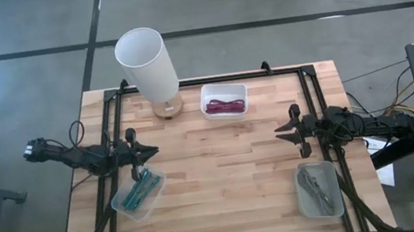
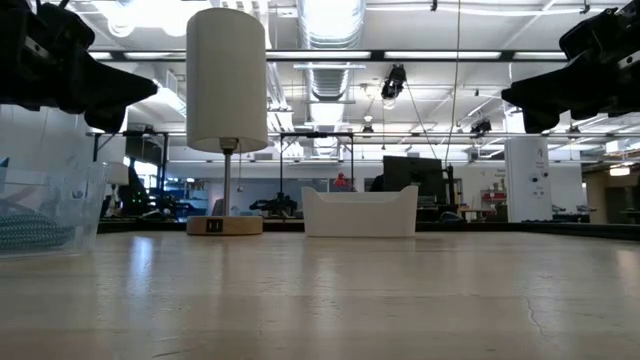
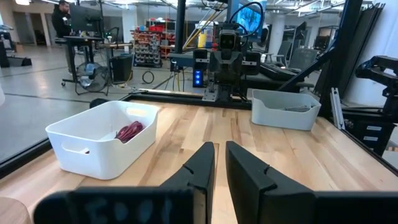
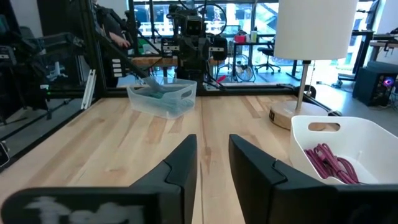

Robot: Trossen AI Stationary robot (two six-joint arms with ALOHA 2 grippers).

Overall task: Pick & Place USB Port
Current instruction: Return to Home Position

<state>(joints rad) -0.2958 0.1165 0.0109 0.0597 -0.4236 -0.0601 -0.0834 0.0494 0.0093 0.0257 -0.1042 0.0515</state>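
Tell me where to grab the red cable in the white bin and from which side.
Judging by the high view, grip the red cable at the middle of its bundle, coming straight down. It lies coiled flat inside the white bin, whose walls block any sideways approach.

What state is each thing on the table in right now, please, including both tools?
Left tool: slightly open, empty.
Right tool: slightly open, empty.
Lamp: upright, unlit.
White bin: holds magenta cables.
Clear bin: holds teal cables.
Grey bin: holds grey cables.
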